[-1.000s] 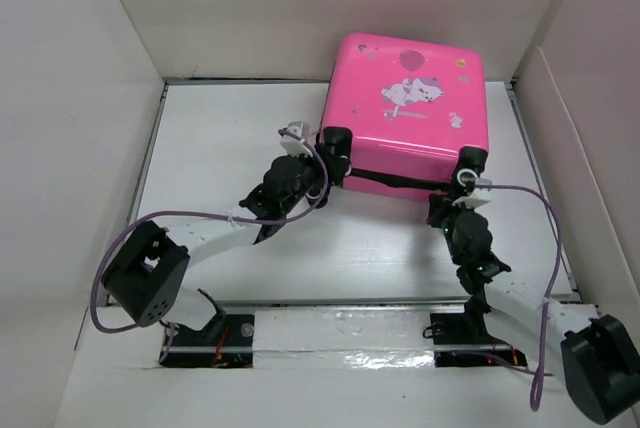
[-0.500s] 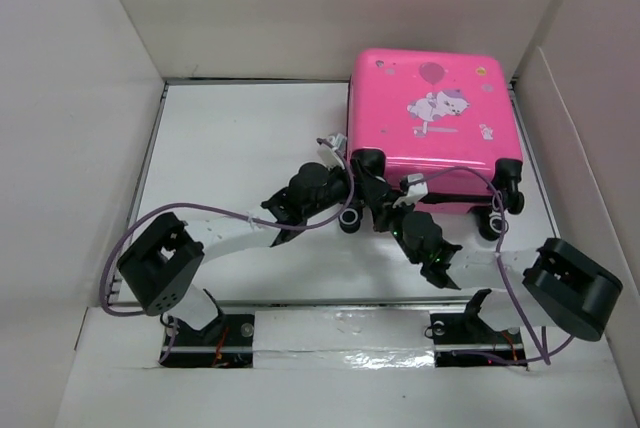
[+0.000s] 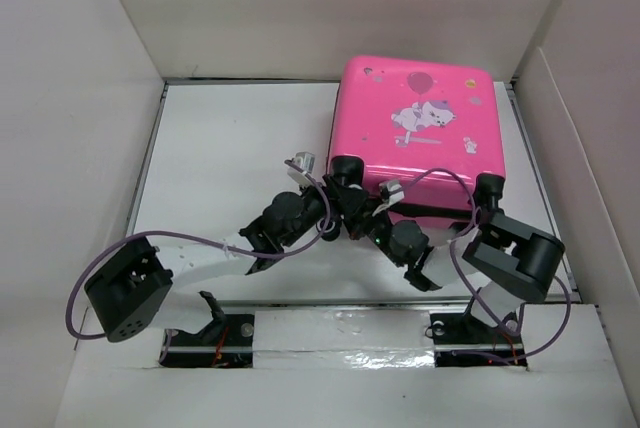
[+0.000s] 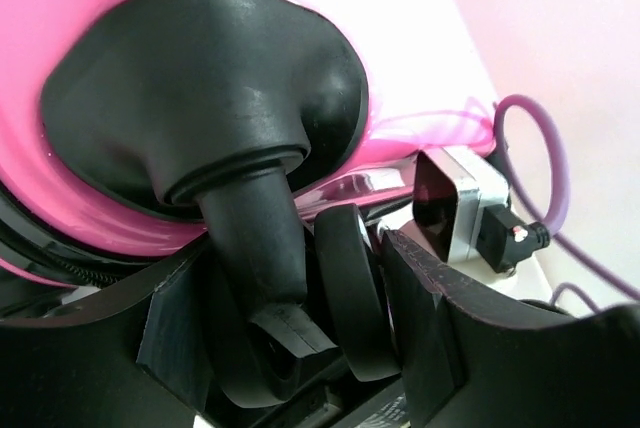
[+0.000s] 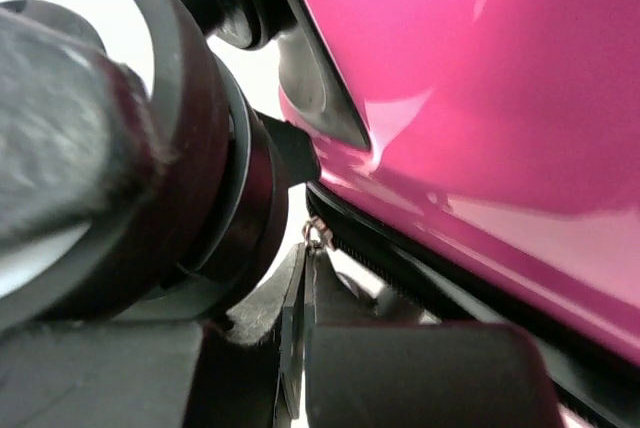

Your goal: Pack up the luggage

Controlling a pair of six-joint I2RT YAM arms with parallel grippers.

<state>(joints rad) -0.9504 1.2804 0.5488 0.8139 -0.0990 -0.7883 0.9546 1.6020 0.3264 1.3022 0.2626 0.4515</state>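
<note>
The luggage (image 3: 415, 128), a glossy pink hard-shell case with a cartoon animal and balloon print, lies closed at the back right of the table. My left gripper (image 3: 343, 180) is at its near-left corner. In the left wrist view the jaws (image 4: 300, 283) are shut on the black wheel (image 4: 347, 288) and its bracket, below the domed wheel housing (image 4: 200, 98). My right gripper (image 3: 373, 211) sits just beside it under the near edge. In the right wrist view it (image 5: 308, 283) is shut on the thin zipper pull (image 5: 296, 333), which hangs from the black zipper trim (image 5: 430, 283).
White walls enclose the white table (image 3: 230, 138) at the left, back and right (image 3: 590, 148). The right arm's elbow (image 3: 515, 253) juts out in front of the case's near-right wheel (image 3: 488, 186). Purple cables loop off both arms.
The right gripper has swung from just left of the case's near-right wheel leftward along the near edge to the zipper pull. The case slid right, then back left. The left gripper stayed on the near-left wheel.
</note>
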